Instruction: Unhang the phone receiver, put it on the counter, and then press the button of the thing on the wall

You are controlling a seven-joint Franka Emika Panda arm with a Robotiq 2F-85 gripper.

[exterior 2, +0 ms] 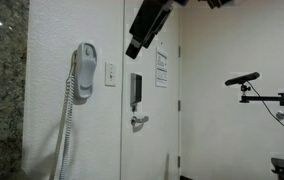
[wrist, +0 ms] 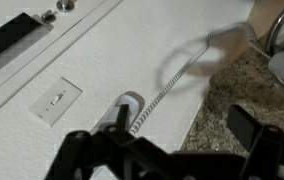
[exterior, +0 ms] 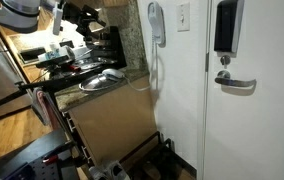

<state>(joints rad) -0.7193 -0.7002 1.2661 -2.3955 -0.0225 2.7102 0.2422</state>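
Just one phone receiver (exterior 2: pixel 85 70), one counter (wrist: pixel 220 115)

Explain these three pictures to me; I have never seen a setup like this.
This is a robot arm; the black tool at its end does the grasping. Two pictures come from cameras standing in the room; the third from a camera on the wrist, looking past the tool. The tool is open and holds nothing. The phone base hangs on the wall, its white cord dangling, beside a light switch. On the granite counter lie the receiver and a round metal lid, too blurred to detail.
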